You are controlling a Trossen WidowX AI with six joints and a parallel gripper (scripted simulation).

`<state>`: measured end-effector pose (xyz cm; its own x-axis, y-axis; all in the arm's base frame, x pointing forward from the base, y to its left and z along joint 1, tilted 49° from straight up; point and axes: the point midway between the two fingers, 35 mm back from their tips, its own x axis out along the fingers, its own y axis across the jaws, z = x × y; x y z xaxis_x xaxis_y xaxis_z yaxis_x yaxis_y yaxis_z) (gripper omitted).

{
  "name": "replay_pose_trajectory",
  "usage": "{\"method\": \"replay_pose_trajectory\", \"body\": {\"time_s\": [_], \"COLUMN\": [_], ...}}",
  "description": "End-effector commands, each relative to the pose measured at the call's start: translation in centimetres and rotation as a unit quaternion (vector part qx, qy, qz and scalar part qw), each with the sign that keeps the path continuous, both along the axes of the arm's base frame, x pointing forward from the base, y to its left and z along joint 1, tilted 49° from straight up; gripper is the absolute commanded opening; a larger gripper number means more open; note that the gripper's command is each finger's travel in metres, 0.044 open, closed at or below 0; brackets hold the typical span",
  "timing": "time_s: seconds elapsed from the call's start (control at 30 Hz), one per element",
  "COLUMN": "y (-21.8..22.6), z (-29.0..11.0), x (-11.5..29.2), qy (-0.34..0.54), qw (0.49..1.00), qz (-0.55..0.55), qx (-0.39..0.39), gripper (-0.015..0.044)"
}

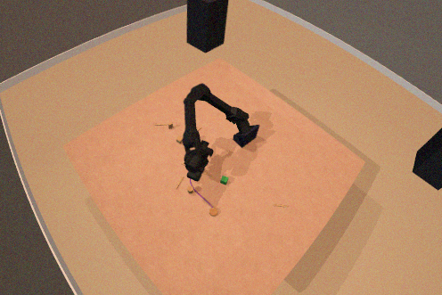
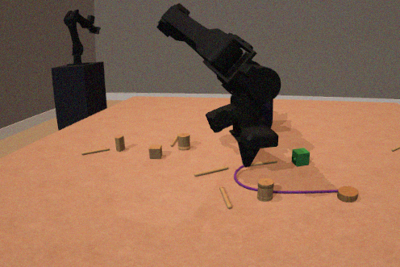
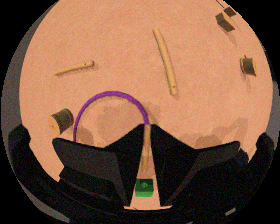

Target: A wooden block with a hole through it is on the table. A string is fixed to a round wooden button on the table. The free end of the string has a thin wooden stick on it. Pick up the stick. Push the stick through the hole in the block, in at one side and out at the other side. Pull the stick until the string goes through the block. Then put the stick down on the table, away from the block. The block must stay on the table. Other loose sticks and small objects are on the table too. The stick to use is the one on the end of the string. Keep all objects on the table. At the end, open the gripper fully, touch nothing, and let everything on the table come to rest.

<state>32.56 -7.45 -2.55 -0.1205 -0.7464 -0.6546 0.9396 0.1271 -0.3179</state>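
Purple string (image 2: 242,184) curves from the button (image 2: 347,193) to the stick (image 2: 264,163), pinched in the nearly shut pincer (image 2: 247,163) (tips low over the tabletop (image 2: 121,220)), left of the green block (image 2: 301,156).

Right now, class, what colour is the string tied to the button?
Purple string, clearest in the exterior view.

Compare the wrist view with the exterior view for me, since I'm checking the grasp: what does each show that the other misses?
Only the wrist view shows the stick running between the closed jaws toward the green block. Only the exterior view shows the round button, the string's full run to it, and the second arm on its pedestal. Both show the purple string, the short wooden cylinder beside it, and loose sticks.
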Motion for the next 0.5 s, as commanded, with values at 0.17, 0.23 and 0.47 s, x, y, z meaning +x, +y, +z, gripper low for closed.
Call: {"method": "replay_pose_trajectory", "body": {"time_s": [0.17,0.23,0.47], "y": [1.0,1.2,1.8], "z": [-1.0,-1.2,-1.8], "x": [-0.5,-0.6,-1.0], "qy": [-0.001,-0.001,-0.001], "qw": [1.0,1.0,1.0], "qz": [0.0,0.0,0.0], "qx": [0.001,0.001,0.001], "gripper": [0.0,0.0,0.0]}}
